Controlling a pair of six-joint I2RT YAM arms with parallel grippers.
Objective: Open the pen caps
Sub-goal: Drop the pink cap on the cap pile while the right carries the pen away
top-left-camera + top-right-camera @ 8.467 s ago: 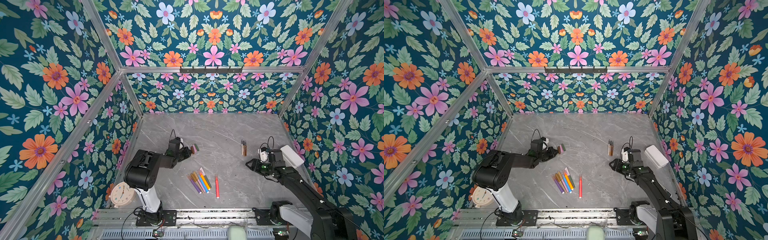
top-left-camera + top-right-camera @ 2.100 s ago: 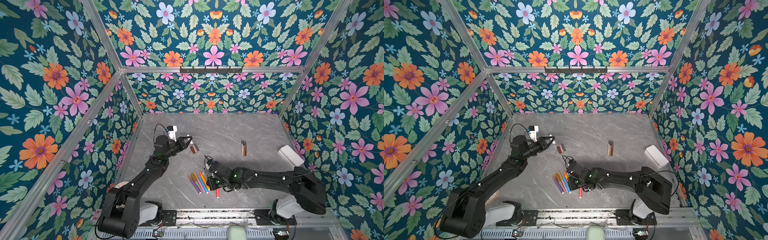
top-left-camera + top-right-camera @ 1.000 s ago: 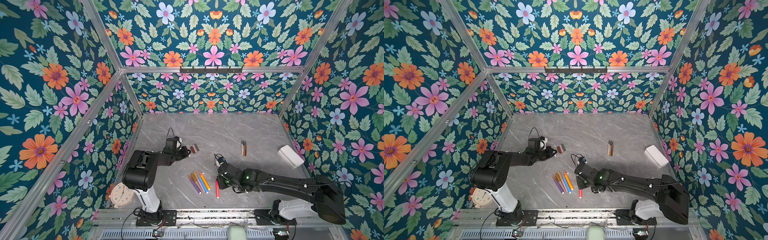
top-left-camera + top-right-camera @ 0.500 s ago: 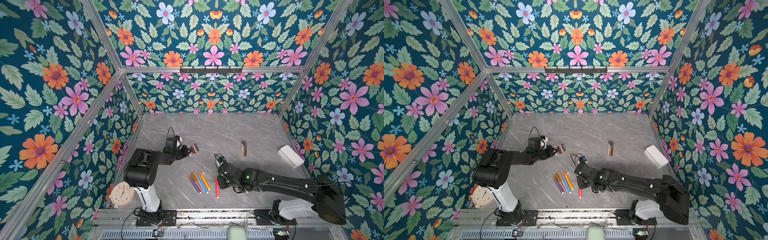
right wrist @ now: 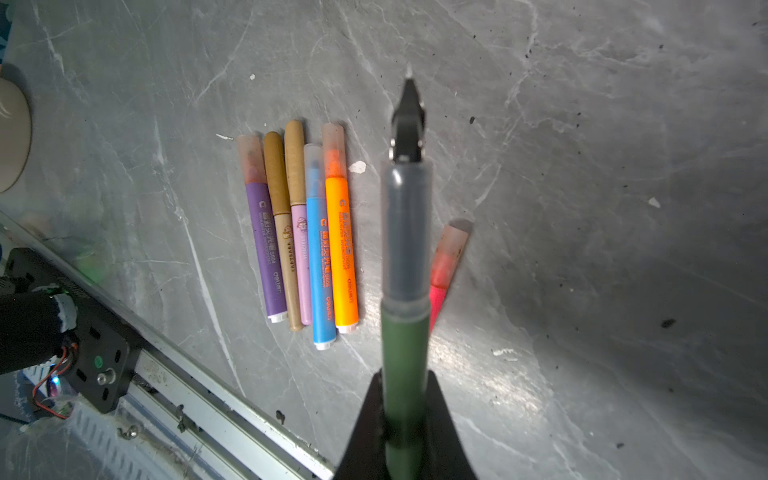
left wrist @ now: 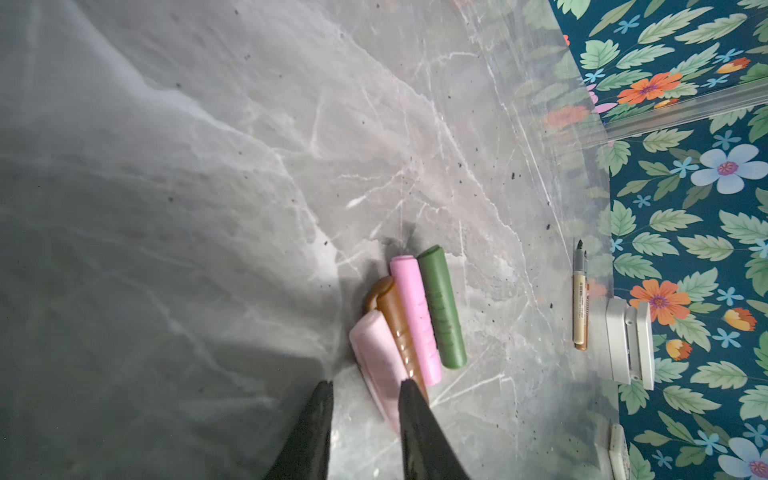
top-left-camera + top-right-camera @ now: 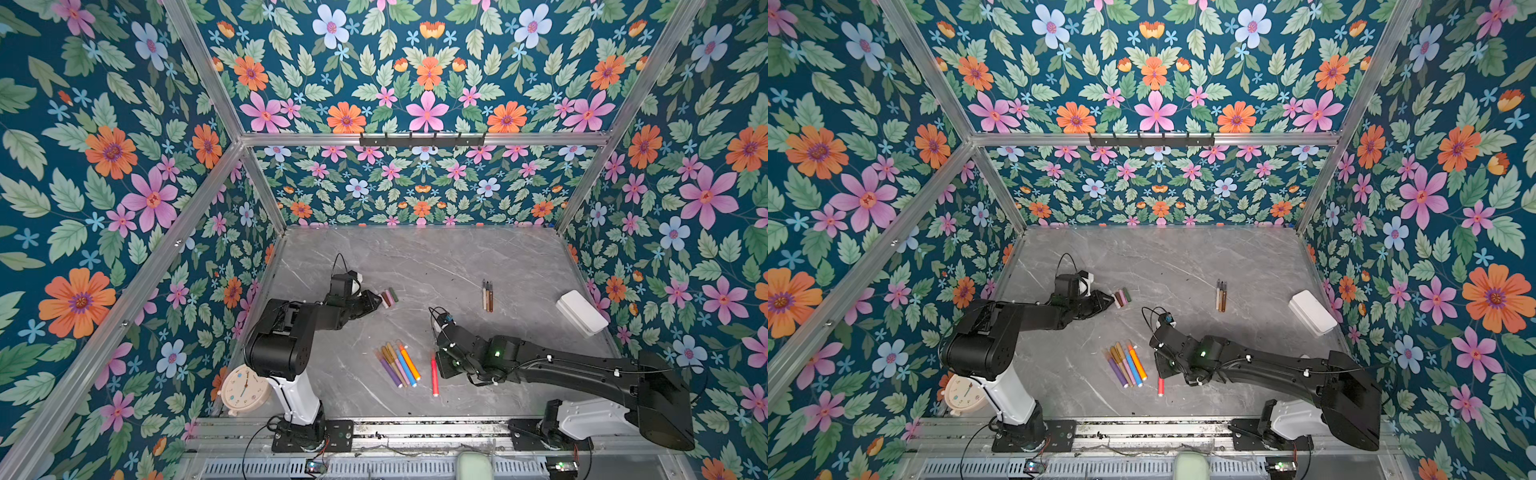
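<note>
The left gripper (image 6: 365, 395) is seen with its fingers parted and nothing grasped. A pale pink cap (image 6: 374, 357) lies loose on the table between the fingertips; whether it touches one of them cannot be told. Just beyond the tips, the other pen caps (image 6: 415, 324), brown, pink and green, are laid side by side against it.

The right gripper (image 5: 405, 399) is clenched on a green pen (image 5: 405, 340), which is uncapped, its grey section and nib projecting ahead of the fingers. To one side of that nib a row of capped pens (image 5: 320, 249) is laid flat, and a red pen (image 5: 446, 257) is partly hidden beneath the held one.

The tabletop (image 7: 415, 257) is grey and marbled, flecked with dark specks. It is enclosed by teal floral walls (image 7: 415, 83) edged with an aluminium frame (image 7: 291, 139).
</note>
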